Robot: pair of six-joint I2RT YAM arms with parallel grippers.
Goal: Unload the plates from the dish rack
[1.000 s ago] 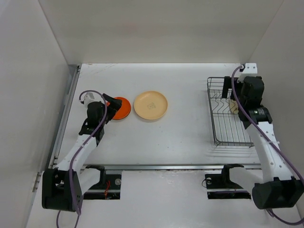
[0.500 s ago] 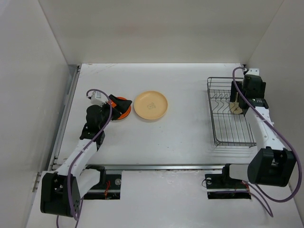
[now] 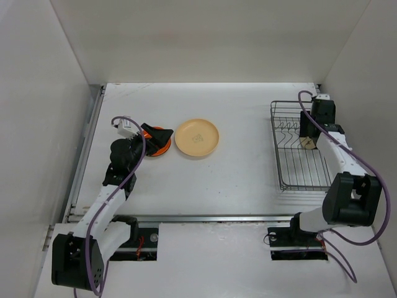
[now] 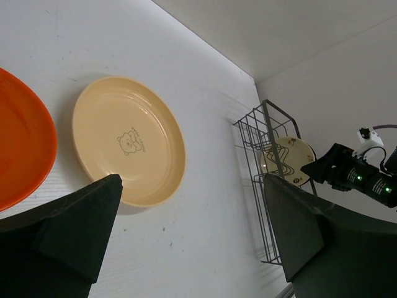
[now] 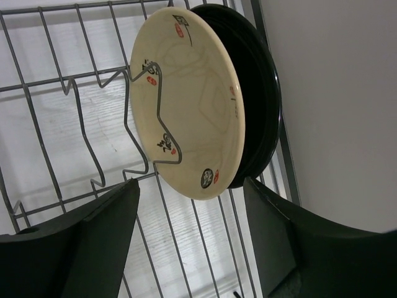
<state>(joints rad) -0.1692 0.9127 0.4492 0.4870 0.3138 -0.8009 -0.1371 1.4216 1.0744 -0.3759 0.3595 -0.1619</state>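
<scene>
The grey wire dish rack (image 3: 296, 162) stands at the right. A beige plate with dark marks (image 5: 189, 99) stands upright in it, with a dark plate (image 5: 263, 93) close behind it. My right gripper (image 5: 192, 233) is open and empty, just in front of these two plates, at the rack's far end (image 3: 308, 129). An orange-red plate (image 3: 158, 141) and a peach-tan plate (image 3: 196, 138) lie flat on the table. My left gripper (image 3: 153, 135) is open and empty over the orange-red plate's middle and right part; that plate (image 4: 22, 143) lies outside the jaws.
White walls enclose the table on the left, back and right. The rack sits close to the right wall (image 5: 335, 93). In the left wrist view the peach-tan plate (image 4: 127, 139) and the rack (image 4: 263, 186) show across bare white tabletop.
My right gripper has moved down, closer to the upright plates. My left gripper has turned and shifted a little over the orange-red plate.
</scene>
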